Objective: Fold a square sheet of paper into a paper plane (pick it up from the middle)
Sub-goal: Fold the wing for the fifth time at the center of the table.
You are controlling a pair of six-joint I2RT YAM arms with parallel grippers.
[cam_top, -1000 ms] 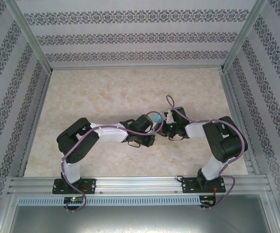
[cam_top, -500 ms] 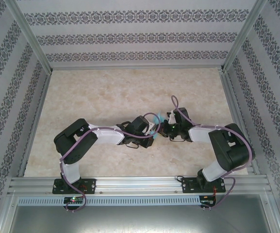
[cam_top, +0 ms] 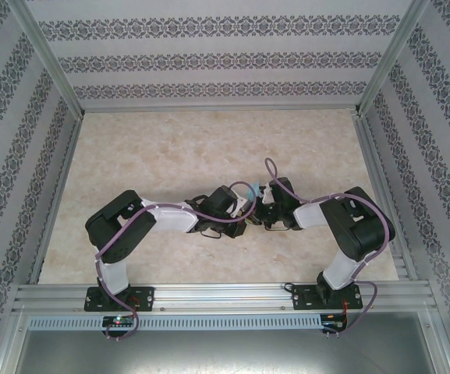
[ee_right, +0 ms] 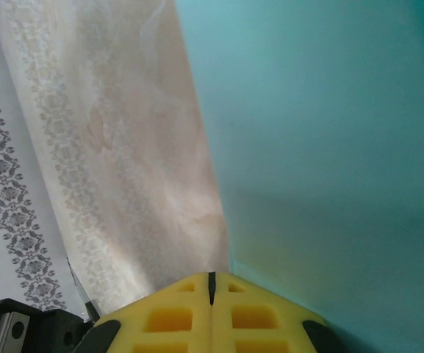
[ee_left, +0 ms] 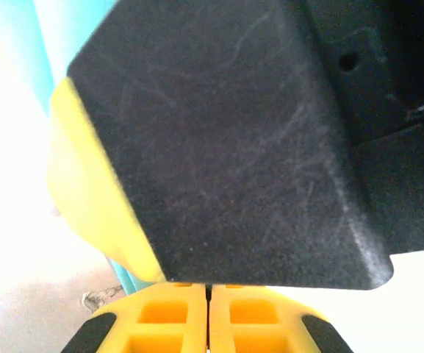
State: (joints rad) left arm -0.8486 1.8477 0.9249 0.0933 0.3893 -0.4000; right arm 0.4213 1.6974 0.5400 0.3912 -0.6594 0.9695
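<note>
Top external view: square sheet of paper [cam_top: 250,189] shows as a small turquoise scrap at mid-worktop, raised off the surface, at the spot where the two arms meet; shape and folds not readable from here; long axis cannot be told in this view.

Right wrist view: the sheet fills the right side as a broad turquoise face, its lower edge coming down to the yellow fingertips; pale marbled worktop [ee_right: 123,147] and patterned wall [ee_right: 6,147] lie to the left of it.

Left wrist view: the sheet is a narrow turquoise strip down the left margin, running lengthwise away from the tips and ending just beside them; the black housing and one yellow pad of the other arm sit right in front.

Left tool [cam_top: 244,204]: fingers together, seam closed. Right tool [cam_top: 263,202]: fingers together likewise. Whether either pair has paper pinched in the seam I cannot tell.

Key relation: sheet lies on the far side of the meeting point, touching or just beside both sets of tips; neither arm is clearly nearer; my judgement is that the next crease depends on which tip grips the edge.
</note>
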